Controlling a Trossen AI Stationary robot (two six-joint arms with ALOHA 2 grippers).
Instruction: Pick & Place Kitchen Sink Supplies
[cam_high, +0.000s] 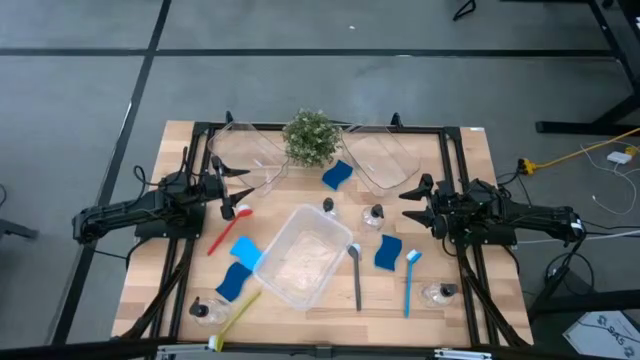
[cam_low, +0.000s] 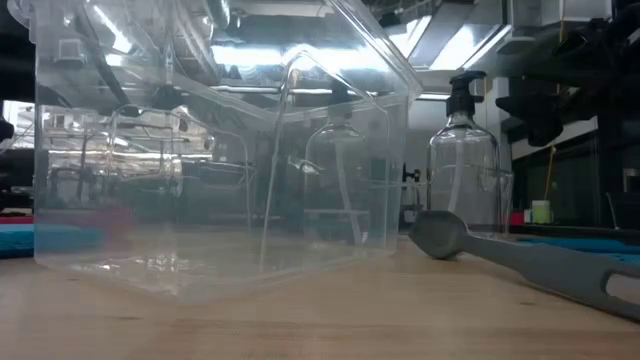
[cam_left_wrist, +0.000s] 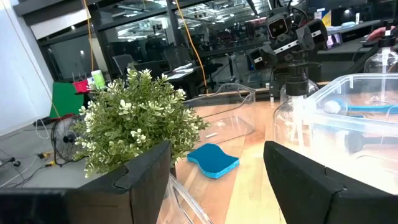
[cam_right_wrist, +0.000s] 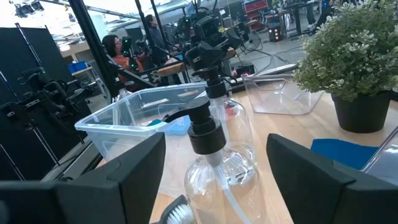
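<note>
On the wooden table lie several blue sponges, one at the back (cam_high: 337, 175) (cam_left_wrist: 213, 159) and one right of centre (cam_high: 388, 252). Several clear pump bottles stand upright, two mid-table (cam_high: 328, 207) (cam_high: 374, 215). The brushes lie flat: red (cam_high: 228, 228), grey (cam_high: 356, 272) (cam_low: 520, 255), blue (cam_high: 410, 280), yellow-green (cam_high: 235, 318). My left gripper (cam_high: 240, 188) (cam_left_wrist: 217, 180) hovers open at the left, above the red brush's head. My right gripper (cam_high: 415, 205) (cam_right_wrist: 214, 186) hovers open at the right, facing a pump bottle (cam_right_wrist: 214, 155) that stands ahead of its fingers, apart from them.
A clear bin (cam_high: 300, 255) (cam_low: 210, 150) sits flat mid-table. Two more clear bins (cam_high: 250, 150) (cam_high: 385, 158) sit at the back, with a small potted plant (cam_high: 310, 137) (cam_left_wrist: 134, 121) between them. A black frame (cam_high: 455, 180) borders the table. A person (cam_right_wrist: 115, 50) sits far off.
</note>
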